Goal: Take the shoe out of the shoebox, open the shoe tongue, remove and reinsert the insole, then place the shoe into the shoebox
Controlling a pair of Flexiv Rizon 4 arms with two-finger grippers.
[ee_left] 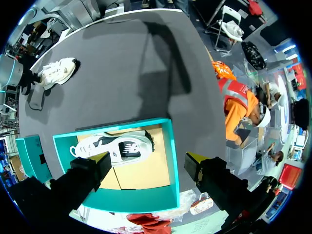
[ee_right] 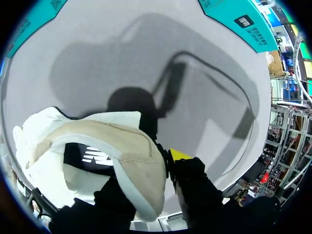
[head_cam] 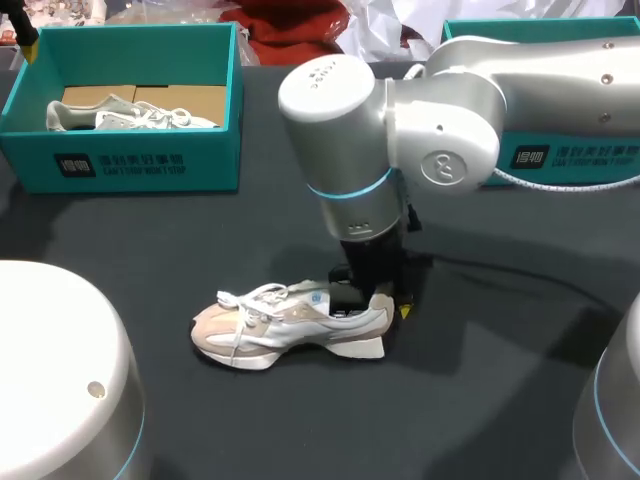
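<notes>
The pink and white sneaker sat out on the black table near the middle, the right claw pinched on its heel and the left claw spread apart above the far-left teal cardboard shoebox, so I think its tongue needed pulling open next.

The shoe is standing upright on its sole near the middle of the table, with the toe pointing toward my left. It is showing a beige toe, white sides and loose white laces. The right gripper is holding its heel wall, one finger inside and one outside. The teal shoebox is sitting open at the far left, well apart from the shoe. A second pale shoe is sitting upright inside it.
</notes>
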